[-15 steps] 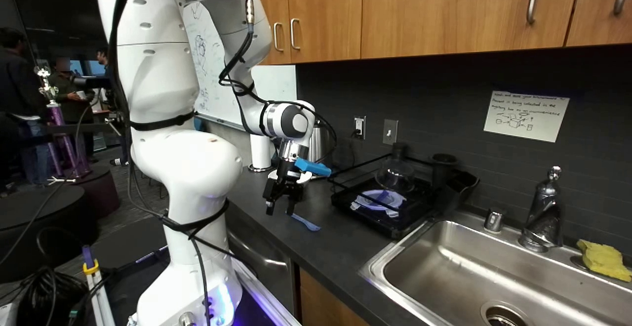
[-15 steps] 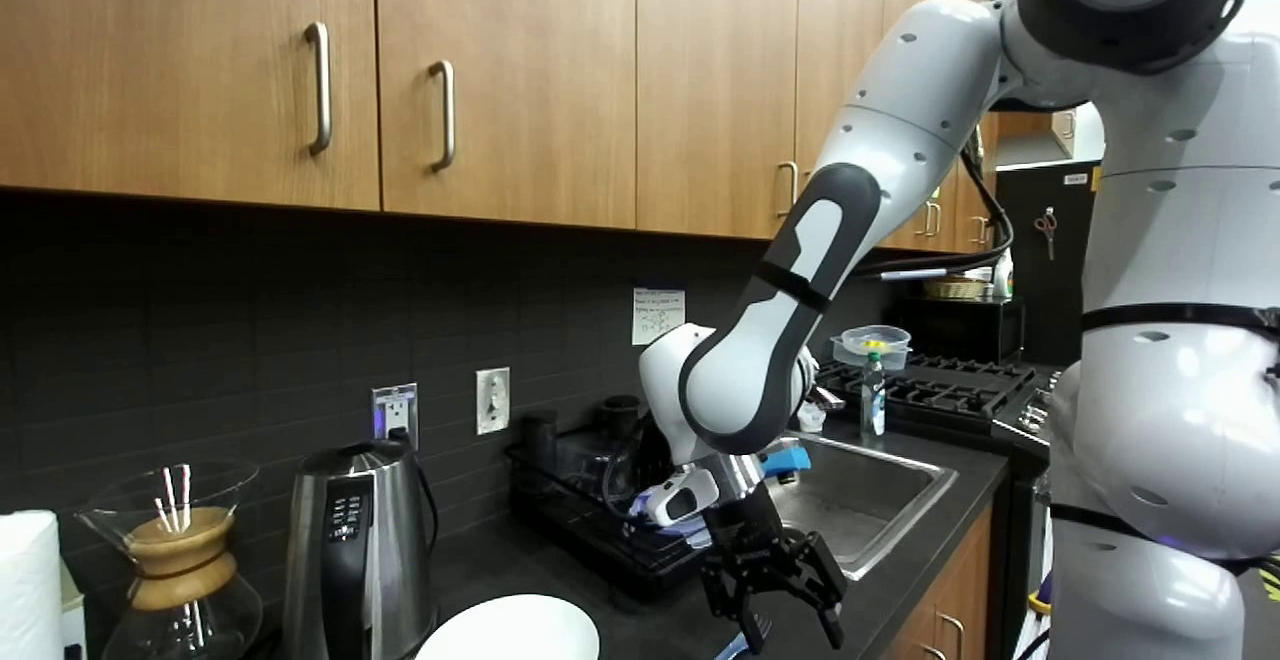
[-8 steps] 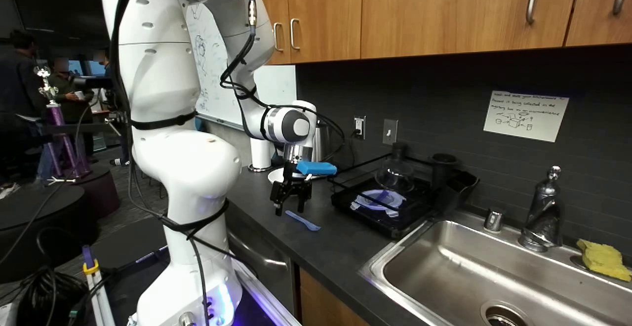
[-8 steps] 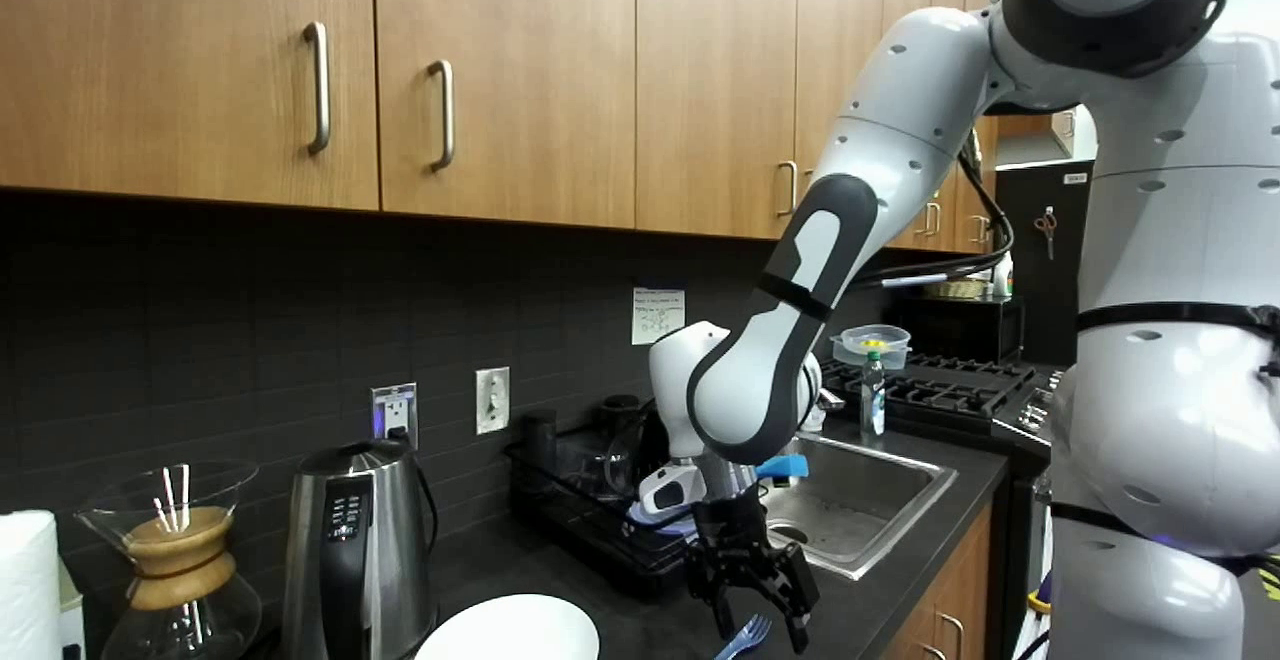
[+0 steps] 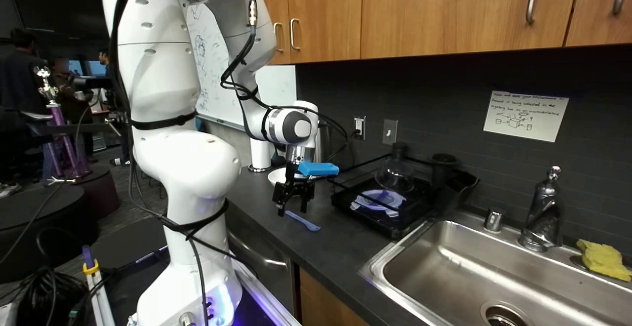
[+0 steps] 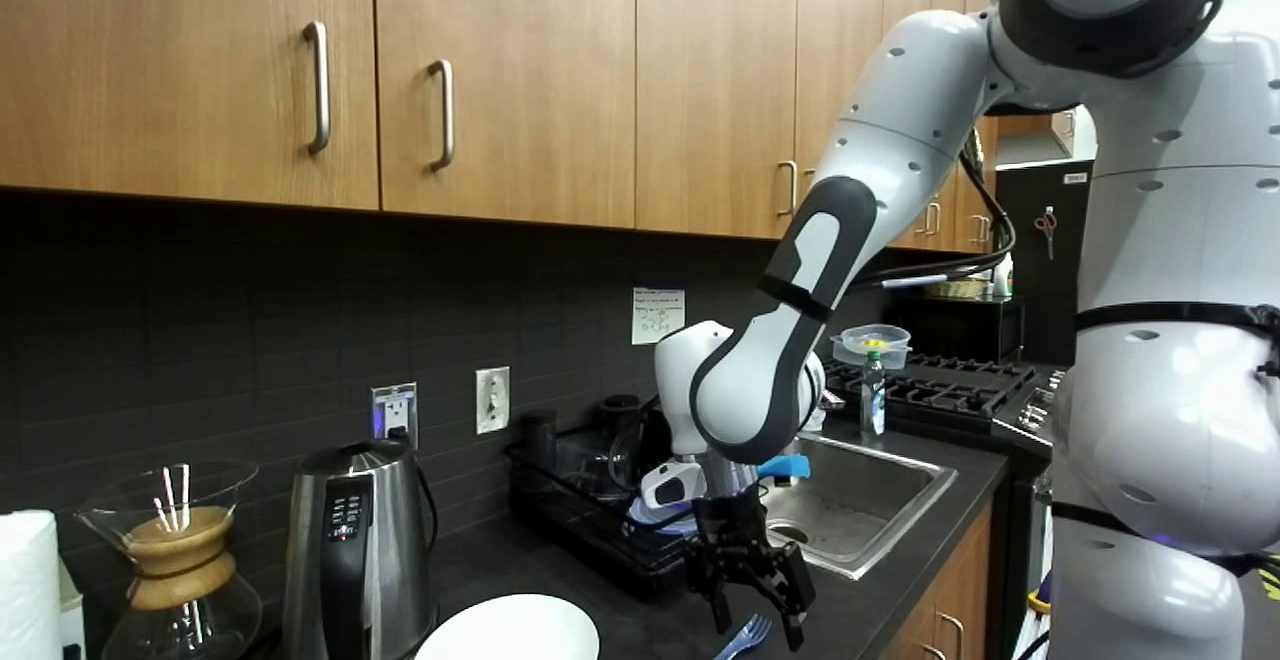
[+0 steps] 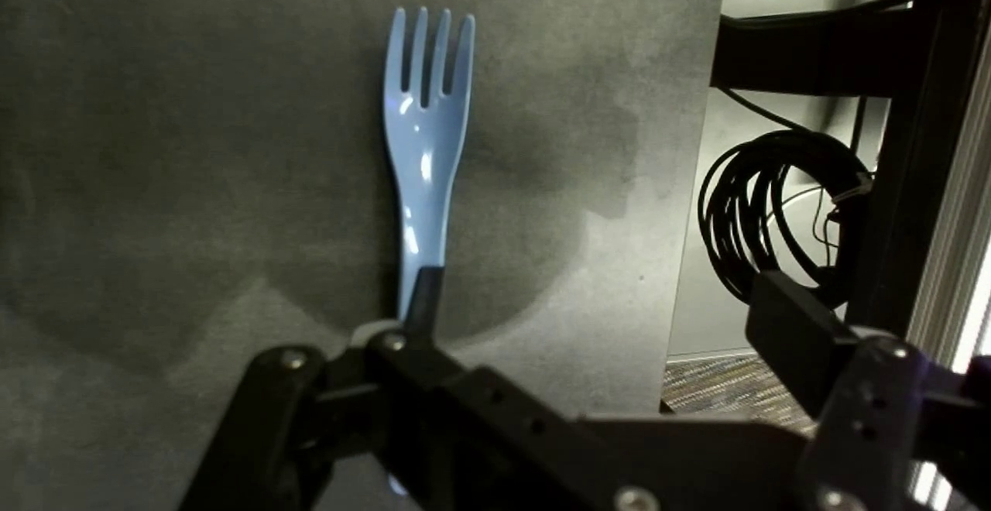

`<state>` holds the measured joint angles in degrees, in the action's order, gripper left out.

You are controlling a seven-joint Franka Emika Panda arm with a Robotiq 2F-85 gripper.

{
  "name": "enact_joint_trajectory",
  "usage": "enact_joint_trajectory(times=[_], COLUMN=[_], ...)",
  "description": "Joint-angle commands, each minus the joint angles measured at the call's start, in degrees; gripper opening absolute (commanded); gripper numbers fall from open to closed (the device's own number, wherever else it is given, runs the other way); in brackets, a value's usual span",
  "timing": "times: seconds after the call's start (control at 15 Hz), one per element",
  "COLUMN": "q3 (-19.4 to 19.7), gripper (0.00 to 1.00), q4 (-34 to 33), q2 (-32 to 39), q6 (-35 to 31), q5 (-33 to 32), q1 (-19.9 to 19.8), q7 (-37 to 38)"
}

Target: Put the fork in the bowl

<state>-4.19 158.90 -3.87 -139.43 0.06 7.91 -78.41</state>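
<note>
1. While the blue fork [image 7: 424, 147] lies flat on the dark counter [image 5: 345, 252], tines toward the sink [image 5: 459, 266], the step in hand looks like lining up the grasp. Early stage, I'd say.
2. The gripper [image 5: 293, 210] hangs low by the fork's handle end, jaws spread wide, hold of nothing. Touching the counter or just over it? Just over it.
3. Wrist view: one finger [image 7: 427, 294] covers part of the handle, the other lines up past the counter's edge, so aim seems off-centre.
4. Next move, my judgement: sidle toward the finger over the handle until the fork sits between both, go down, close, lift, carry to the white bowl [image 6: 515, 630]. Thin flat handle; a high pinch could miss.
5. Bowl: shallow, near the fork, same counter, cut off at the bottom in an exterior view. No fork in the part I see.
6. Count, task things: fork one, bowl one, gripper one with two fingers.
7. Count, rest: one kettle [image 6: 360, 550], two glass carafes [image 6: 180, 555], one paper towel roll [image 6: 28, 580], one dish rack [image 5: 363, 219], one sink, one faucet [image 5: 540, 217], one yellow cloth [image 5: 603, 261].
8. On the wall [image 5: 434, 118]: one outlet [image 5: 359, 126], one light switch [image 5: 390, 132], one handwritten note [image 5: 526, 116].
9. At the back, people [image 5: 22, 79]: at least two, too dim for a firm count.
</note>
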Motion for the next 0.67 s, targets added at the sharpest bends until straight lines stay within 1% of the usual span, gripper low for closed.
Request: enact_joint_trajectory(times=[0.0, 0.4, 0.53, 0.6], q3=[-0.18, -1.16, -1.41, -1.42], gripper=[1.0, 1.0, 1.0, 1.0], q4=[-0.56, -0.85, -0.5, -0.49], q2=[1.83, 3.91, 3.72, 3.36], q6=[-1.02, -2.49, -3.86, -2.08], q5=[0.2, -0.02, 0.17, 0.01], q1=[-0.08, -0.01, -0.13, -0.27], q7=[-2.22, -7.15, -7.64, -6.27])
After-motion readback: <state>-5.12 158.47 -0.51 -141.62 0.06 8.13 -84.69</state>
